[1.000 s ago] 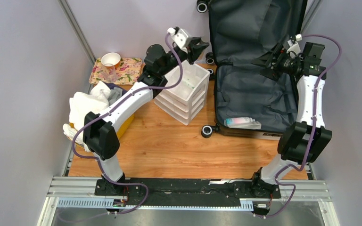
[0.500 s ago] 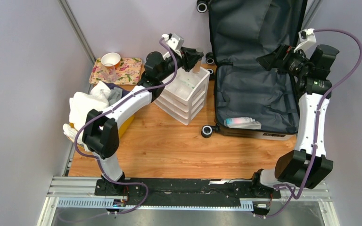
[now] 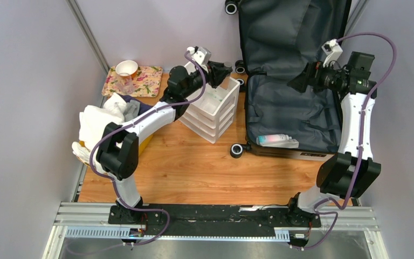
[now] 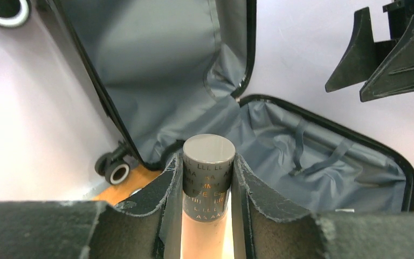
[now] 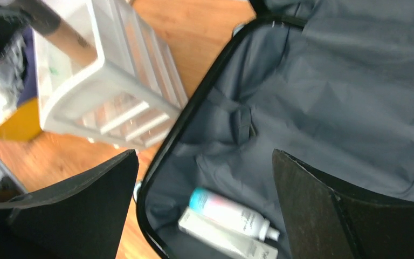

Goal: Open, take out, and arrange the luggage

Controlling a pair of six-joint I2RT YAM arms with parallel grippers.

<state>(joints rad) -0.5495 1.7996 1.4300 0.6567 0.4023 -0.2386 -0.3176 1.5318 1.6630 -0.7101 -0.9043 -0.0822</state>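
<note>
Top external view gives me the luggage (image 3: 294,105) lying open at the far right of the table (image 3: 194,167): its lower half is flat on the wood and its lid stands up against the back wall, with the dark grey lining showing in both. One black wheel (image 3: 237,150) sits at the near left corner of the lower half. Inside, close to the near edge, a bottle (image 3: 274,139) with a blue base end and a pale body lies on its side, touching a white box (image 3: 283,144) that lies alongside it.

My left gripper (image 3: 222,71) hangs over the far end of the white drawer organizer (image 3: 210,110), just left of the case. On the left wrist camera its fingers (image 4: 167,189) are pinched on a tube (image 4: 207,178) with a dark cap, gold lettering and a peach body, one pad on each side of the cap. From the right wrist the tube looks tilted above the organizer's top tray.

My right gripper (image 3: 300,82) hovers above the lower half of the case, aimed left. Its fingers (image 5: 86,199) are spread wide with nothing between them, and the bottle and box show in the gap below.

Left of the organizer is a yellow bin (image 5: 12,117) with a white cloth (image 3: 98,123) heaped on it. Beyond that a floral tray (image 3: 146,81) carries a paper cup (image 3: 126,68)
</note>
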